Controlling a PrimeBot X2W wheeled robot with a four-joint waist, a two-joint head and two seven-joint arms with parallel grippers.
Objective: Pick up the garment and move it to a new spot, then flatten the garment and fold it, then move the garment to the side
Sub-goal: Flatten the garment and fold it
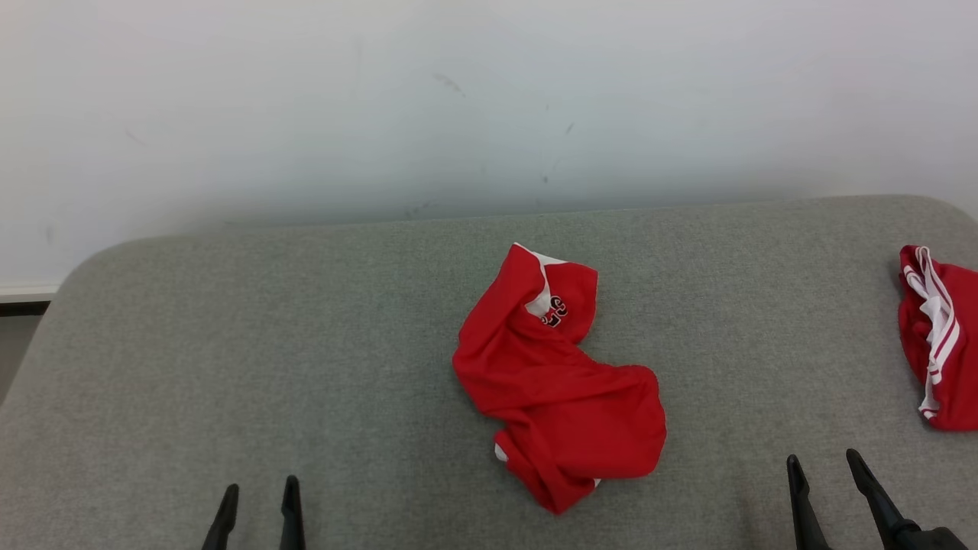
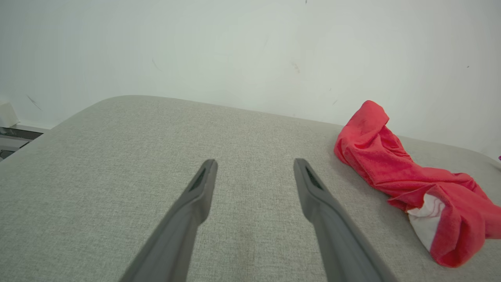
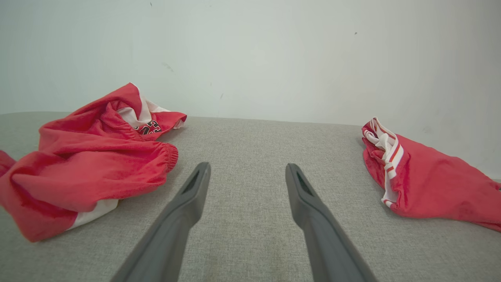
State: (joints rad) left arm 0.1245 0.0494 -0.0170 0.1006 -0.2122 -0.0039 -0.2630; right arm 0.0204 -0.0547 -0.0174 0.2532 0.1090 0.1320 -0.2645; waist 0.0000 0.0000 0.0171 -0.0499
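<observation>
Red garment (image 1: 554, 374) crumpled mid-worktop (image 1: 229, 344), untouched; left tool (image 1: 260, 486) and right tool (image 1: 823, 457) both spread, empty, flanking it at the near edge, presumably staged for pickup. A second garment (image 1: 936, 344) lies apart, far right.

Work surface (image 1: 229, 344): grey woven fabric, padded look, rounded far corners, far edge close against the wall (image 1: 489, 92). Wall: plain white, matt, with a few faint dark scuffs (image 1: 451, 82) and small specks near its middle. Pale skirting strip (image 1: 27, 290) at far left, a darker band beneath it; grey area below that, floor or lower wall, cannot tell. Lighting: even and diffuse, soft shadow along the wall–surface junction. Faint yellowish tinge (image 3: 246, 256) on the fabric near the front edge
</observation>
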